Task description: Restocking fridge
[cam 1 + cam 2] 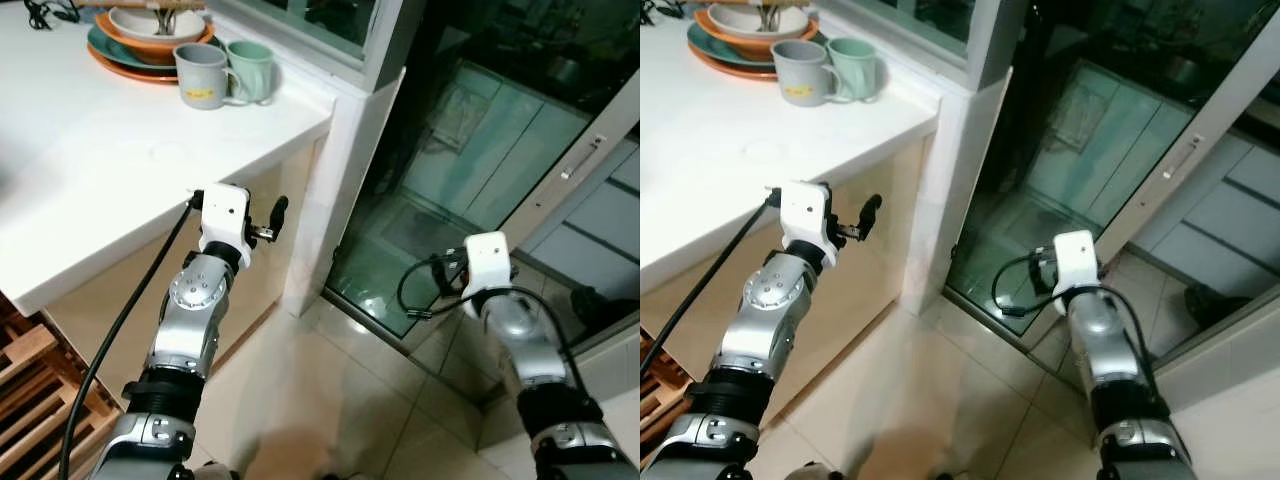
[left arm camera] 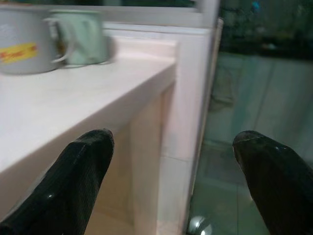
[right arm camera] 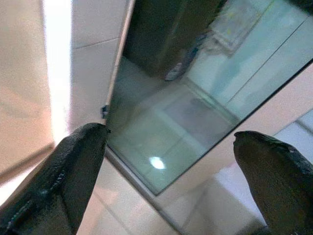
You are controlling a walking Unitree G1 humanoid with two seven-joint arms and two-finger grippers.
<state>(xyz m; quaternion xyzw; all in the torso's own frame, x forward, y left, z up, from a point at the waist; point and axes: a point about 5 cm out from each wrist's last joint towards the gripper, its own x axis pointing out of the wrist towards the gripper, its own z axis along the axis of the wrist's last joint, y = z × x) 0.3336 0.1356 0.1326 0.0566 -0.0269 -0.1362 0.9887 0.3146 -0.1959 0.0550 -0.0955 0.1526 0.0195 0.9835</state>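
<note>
With both arms raised in front of the body, the left gripper (image 2: 172,138) has its 2 black fingers (image 2: 78,171) spread wide, nothing between them. It sits just below the edge of the white counter (image 1: 100,180), near the counter's corner, not touching it.

Right gripper (image 3: 170,133) is also spread apart and empty. It hangs low over the tiled floor (image 1: 300,390), pointed at the bottom of a glass sliding door (image 1: 470,140).

Which of these things is the fridge, I cannot tell. What is in front:
- Glass door: greenish tinted pane, pale frame, a long metal handle (image 1: 583,158) on the frame at the right. The pane reflects a light spot near the floor track. It is ahead of the right gripper, apart from it.
- White pillar (image 1: 335,190) between the counter and the glass door, just past the left gripper.
- On the counter, well apart from the left gripper: 1 grey mug (image 1: 200,75) with a yellow label, and 1 pale green mug (image 1: 252,68) touching or just beside it, both upright.
- Behind the mugs: a stack of plates (image 1: 130,50), orange and teal, with a white bowl (image 1: 150,22) on top.

A black cable (image 1: 130,310) runs along the left arm up to the wrist. A wooden rack (image 1: 35,380) stands on the floor under the counter at the robot's left.
</note>
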